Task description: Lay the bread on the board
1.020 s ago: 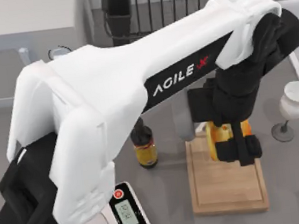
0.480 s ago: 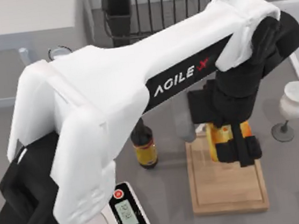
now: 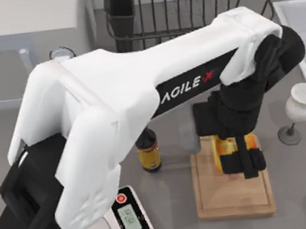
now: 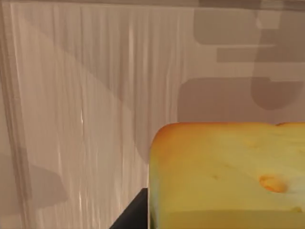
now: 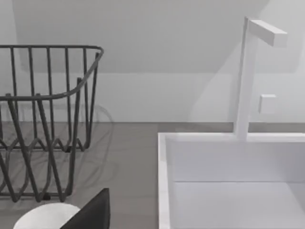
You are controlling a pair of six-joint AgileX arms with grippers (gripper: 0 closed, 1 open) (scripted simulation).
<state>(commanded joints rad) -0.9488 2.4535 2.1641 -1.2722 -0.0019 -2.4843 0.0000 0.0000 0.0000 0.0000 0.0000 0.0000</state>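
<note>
Bread (image 3: 223,146) half-hidden in left gripper (image 3: 238,157) over board (image 3: 234,193).

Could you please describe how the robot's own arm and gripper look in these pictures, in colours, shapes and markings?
The left arm has bulky, smooth white shells with rounded edges. A black strip along its side bears "AGILE" in white letters and a red X. Its wrist section is black and blocky, and the left gripper has matte black, squared fingers. In the right wrist view, a black angular piece of the right gripper shows at the edge.
</note>
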